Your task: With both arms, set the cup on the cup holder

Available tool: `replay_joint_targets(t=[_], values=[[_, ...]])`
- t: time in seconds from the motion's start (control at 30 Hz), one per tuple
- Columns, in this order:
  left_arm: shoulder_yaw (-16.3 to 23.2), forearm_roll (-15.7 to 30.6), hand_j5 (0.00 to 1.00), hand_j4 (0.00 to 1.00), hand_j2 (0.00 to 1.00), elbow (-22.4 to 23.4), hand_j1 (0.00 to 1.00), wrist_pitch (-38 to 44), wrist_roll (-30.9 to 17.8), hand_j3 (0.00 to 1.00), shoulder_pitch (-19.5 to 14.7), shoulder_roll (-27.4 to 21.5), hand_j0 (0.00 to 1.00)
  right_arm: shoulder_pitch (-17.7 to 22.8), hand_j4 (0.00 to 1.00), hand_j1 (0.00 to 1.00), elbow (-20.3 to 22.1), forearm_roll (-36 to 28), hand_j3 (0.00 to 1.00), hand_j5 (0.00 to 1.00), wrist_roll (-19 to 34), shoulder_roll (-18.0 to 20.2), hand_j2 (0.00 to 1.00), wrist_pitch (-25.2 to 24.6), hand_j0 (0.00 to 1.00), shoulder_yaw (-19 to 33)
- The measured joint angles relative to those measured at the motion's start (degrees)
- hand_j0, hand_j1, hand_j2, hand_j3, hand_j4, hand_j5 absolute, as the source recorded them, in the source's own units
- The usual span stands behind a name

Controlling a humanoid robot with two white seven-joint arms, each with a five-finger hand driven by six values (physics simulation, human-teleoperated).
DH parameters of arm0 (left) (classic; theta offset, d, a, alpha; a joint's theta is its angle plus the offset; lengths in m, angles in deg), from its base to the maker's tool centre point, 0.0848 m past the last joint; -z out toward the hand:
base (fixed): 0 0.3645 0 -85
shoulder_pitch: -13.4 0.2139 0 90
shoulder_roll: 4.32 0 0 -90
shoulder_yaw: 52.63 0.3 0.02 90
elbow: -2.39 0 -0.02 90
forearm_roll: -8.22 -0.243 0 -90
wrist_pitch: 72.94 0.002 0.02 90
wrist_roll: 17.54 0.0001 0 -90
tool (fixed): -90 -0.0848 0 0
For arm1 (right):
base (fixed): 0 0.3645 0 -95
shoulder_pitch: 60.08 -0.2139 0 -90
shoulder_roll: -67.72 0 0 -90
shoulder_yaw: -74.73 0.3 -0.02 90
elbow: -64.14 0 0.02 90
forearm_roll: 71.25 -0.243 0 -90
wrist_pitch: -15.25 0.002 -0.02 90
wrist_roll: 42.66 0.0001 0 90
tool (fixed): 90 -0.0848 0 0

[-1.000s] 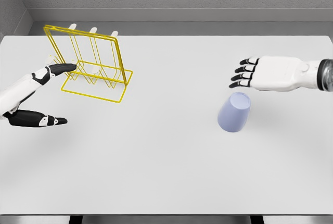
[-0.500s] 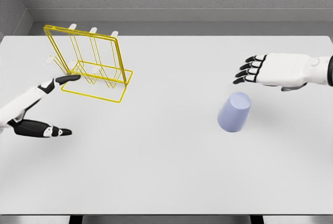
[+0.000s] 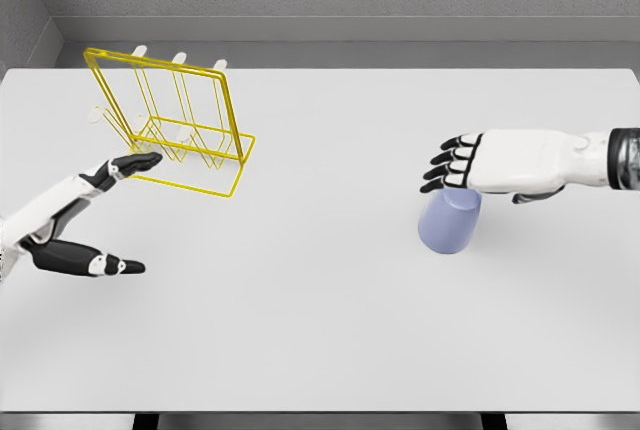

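While the pale lilac plastic cup (image 3: 450, 224) lies on the white table (image 3: 330, 330), the right hand (image 3: 480, 162) hovers above it, fingers spread, ready to grasp; the left hand (image 3: 75, 220), fingers splayed, waits beside the yellow wire cup holder (image 3: 175, 115).

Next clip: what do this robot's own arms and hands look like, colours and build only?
Both arms are smooth white shells. The right hand has a white palm block, black jointed fingers with white knuckle segments, and a dark grey ringed cuff at the forearm. The left hand has the same black-and-white segmented fingers. No cables or markings show.
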Motion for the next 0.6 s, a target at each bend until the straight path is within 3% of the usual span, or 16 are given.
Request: replay_joint_targets(t=[0.23,0.43,0.6], values=[[4.51,6.39,1.00,1.00,1.00,-0.01,1.00,0.00,-4.36,1.00,-1.76,5.25,1.00,-0.35,1.00,1.00,0.15,1.94,1.00,1.00,2.55,-2.80,1.00,0.01,1.00,-1.40],[8.23,5.57,1.00,1.00,1.00,1.70,1.00,0.06,-4.96,1.00,-2.99,10.86,1.00,-0.61,0.99,0.99,-0.06,3.82,0.99,0.99,4.28,-4.69,0.99,0.01,0.99,-1.62],[9.62,5.96,1.00,1.00,1.00,3.16,1.00,6.01,-4.97,1.00,-5.01,14.25,1.00,-0.53,0.99,0.99,-0.11,4.75,0.99,0.99,4.97,-5.15,0.99,0.01,0.99,-1.96]])
